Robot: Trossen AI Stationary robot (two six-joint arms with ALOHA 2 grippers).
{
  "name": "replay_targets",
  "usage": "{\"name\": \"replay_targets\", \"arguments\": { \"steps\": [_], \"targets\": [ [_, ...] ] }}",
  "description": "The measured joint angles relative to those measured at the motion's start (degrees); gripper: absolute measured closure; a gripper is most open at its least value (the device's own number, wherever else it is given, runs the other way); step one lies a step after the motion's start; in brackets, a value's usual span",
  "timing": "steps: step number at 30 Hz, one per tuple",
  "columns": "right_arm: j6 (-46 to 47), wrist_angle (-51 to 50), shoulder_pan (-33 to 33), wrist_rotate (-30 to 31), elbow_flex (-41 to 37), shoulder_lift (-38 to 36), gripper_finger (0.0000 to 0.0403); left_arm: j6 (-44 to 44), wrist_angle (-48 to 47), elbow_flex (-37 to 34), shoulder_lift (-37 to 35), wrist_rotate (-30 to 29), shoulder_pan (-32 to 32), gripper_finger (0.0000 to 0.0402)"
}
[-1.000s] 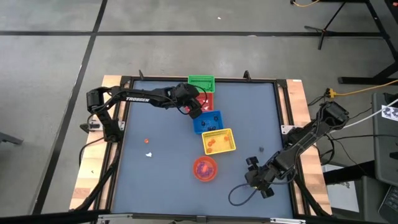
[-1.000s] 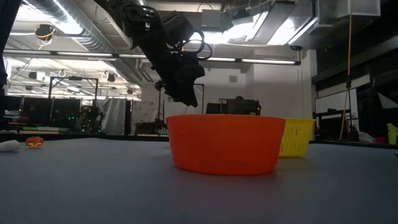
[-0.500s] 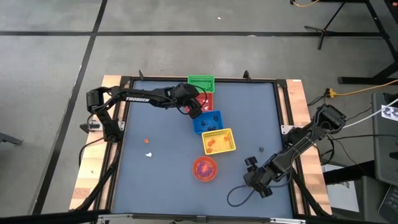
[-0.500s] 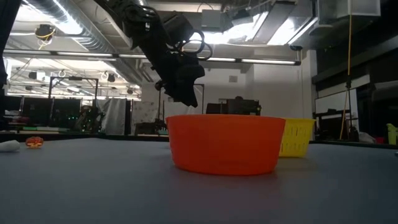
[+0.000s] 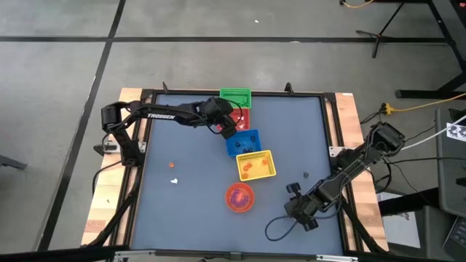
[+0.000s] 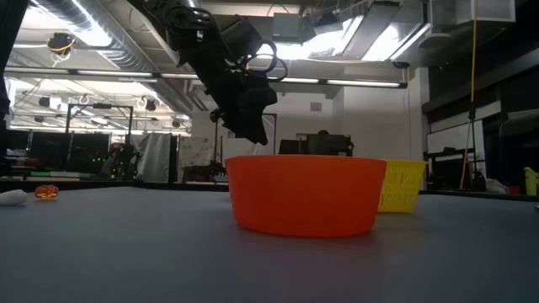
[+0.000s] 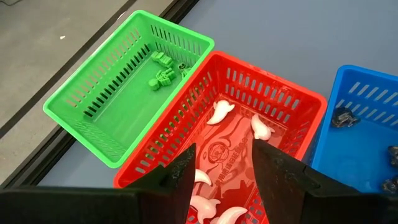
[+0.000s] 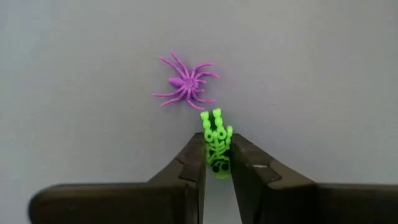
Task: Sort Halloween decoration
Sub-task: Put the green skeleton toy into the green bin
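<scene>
My right gripper [image 8: 216, 144] is near the table's near right corner [image 5: 295, 206], shut on a small green trinket [image 8: 216, 134] of the Halloween decoration. A purple spider [image 8: 185, 83] lies on the table just beyond it. My left gripper [image 7: 224, 152] hangs open above the red basket [image 7: 249, 124] with nothing between its fingers. White trinkets [image 7: 219, 112] lie in the red basket and green ones [image 7: 163, 70] in the green basket [image 7: 112, 93]. My right gripper pinches the green trinket's near half [image 8: 217, 152] between its two fingers. The fingers come steeply from above and lie along the trinket. Its far end [image 8: 211, 117] sticks out past the fingertips, over the table top; whether it rests there I cannot tell.
The green [image 5: 235, 96], red [image 5: 242, 116], blue [image 5: 242, 142] and yellow [image 5: 256, 165] baskets stand in a row from the far edge toward the middle. A red-orange bowl [image 5: 240, 196] stands nearer. An orange trinket [image 5: 172, 164] and a white one [image 5: 175, 180] lie on the left. A dark speck [image 5: 306, 175] lies at the right.
</scene>
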Motion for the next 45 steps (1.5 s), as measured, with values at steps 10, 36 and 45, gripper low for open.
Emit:
{"name": "replay_targets", "arguments": {
  "steps": [10,36,45],
  "targets": [
    [-0.06,-5.97,0.02,0.72,5.12,0.3,0.0346,0.39,0.67,0.0,-0.09,0.06,0.0,0.026],
    [-34.71,-19.64,-23.47,27.19,28.63,0.07,0.0346,-2.3,-24.34,0.04,-27.73,4.44,-13.99,0.0261],
    [-49.08,-10.47,-43.44,23.67,28.63,0.06,0.0346,-10.18,-32.44,0.04,-31.26,5.9,-24.48,0.0261]
  ]
}}
